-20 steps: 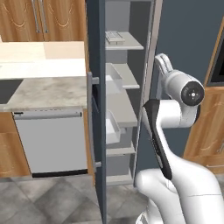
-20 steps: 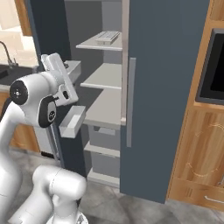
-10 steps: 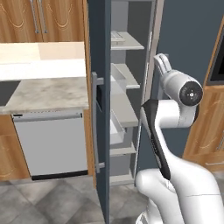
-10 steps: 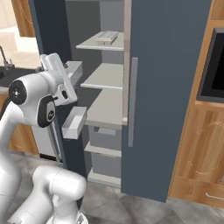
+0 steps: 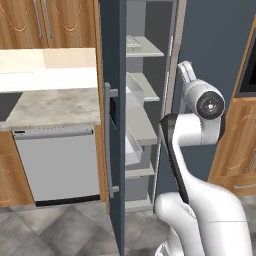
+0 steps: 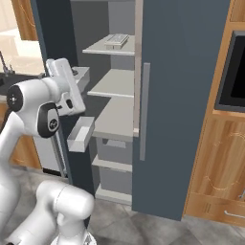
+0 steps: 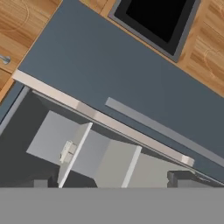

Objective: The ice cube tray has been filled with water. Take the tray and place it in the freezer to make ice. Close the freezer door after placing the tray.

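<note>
My gripper point(image 7: 109, 178) is spread wide, nothing btwn the tips; only the dark fingertips point(image 7: 179, 176) peek up at the bottom of the hand view, aimed into the open freezer point(image 7: 100, 153). Ice cube tray point(image 6: 116, 39) sits flat on the top light-grey shelf point(image 6: 103, 49), well inside the compartment; from the left base cam it's a pale slab at the shelf's back left, from the hand cam a small whitish block on a shelf edge. Freezer door point(image 5: 113, 115) is partly open, seen almost edge-on w/ its grey vertical handle point(image 5: 107, 140) facing the counter side. White door bin point(image 6: 80, 134) sticks out just below my forearm in the right base view. Plain fridge door point(image 6: 182, 95) to the right is closed. Silver dishwasher point(image 5: 57, 165) under the marble counter point(image 5: 55, 106), left of the freezer door. Black oven point(image 6: 232, 72) in wood cabinets far right.
</note>
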Motion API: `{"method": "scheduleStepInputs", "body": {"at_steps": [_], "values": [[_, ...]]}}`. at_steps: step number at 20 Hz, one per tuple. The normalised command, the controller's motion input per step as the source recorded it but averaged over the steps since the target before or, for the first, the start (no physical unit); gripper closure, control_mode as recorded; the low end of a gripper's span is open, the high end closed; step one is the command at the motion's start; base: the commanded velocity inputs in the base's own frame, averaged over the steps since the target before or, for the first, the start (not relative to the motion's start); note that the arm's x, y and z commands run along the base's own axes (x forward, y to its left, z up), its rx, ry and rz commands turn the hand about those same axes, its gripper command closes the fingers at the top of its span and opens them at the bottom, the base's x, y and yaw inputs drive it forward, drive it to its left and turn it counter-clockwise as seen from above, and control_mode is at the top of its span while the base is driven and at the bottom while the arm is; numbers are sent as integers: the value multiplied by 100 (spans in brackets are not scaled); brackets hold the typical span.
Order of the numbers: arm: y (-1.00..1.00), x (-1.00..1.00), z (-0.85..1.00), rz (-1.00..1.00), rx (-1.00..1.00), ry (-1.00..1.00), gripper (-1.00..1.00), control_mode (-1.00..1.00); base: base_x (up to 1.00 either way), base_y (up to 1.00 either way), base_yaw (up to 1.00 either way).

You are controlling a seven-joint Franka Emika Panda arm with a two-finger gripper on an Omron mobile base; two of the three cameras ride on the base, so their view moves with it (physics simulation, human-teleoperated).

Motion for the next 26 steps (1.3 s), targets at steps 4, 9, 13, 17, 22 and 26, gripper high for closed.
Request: {"method": "scheduleStepInputs", "body": {"at_steps": [4,9,13,17,22,26], "values": [[-19,-6,0,-7,0,0,-100,-100,0,0,0],[-10,-5,0,-8,0,0,-100,-100,0,0,0],[-3,-22,0,-3,0,0,-100,-100,0,0,0],[12,-47,0,0,0,0,-100,-100,0,0,0],[49,-45,-1,0,-5,0,-100,-100,0,0,0],[55,-40,-4,5,-15,14,-100,-100,0,0,0]]}}
